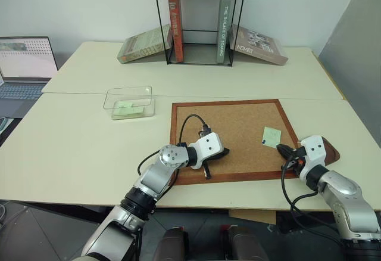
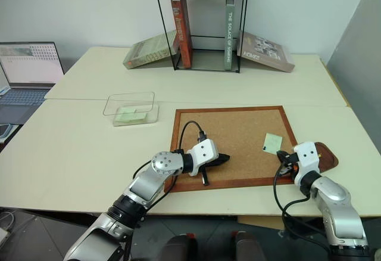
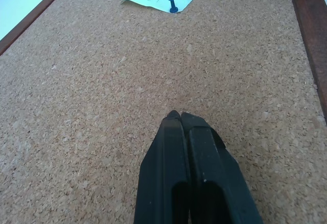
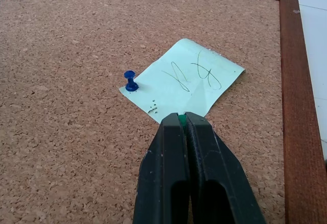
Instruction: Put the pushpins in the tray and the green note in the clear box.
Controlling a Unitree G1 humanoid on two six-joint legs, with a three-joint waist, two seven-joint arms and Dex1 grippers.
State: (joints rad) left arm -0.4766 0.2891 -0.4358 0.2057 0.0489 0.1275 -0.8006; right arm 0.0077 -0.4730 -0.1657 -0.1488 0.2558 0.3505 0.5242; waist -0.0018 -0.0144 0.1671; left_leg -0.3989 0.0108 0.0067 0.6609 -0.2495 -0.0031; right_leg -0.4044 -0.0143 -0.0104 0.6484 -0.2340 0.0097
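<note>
On the cork board [image 1: 238, 130], the right claw [image 4: 182, 119] pinches a green pushpin [image 4: 181, 117] at the green note's [image 4: 189, 81] near corner. A blue pushpin [image 4: 131, 81] pins its left corner; the left claw [image 3: 181, 117] rests pressed together.

bright, even indoor light falls from above on the pale table [image 1: 77, 154], with no glare. shadows are soft and short beneath the arms and the cork board [image 1: 238, 130] frame. both head views are sharp; the wrist views blur slightly at near fingertips.
</note>
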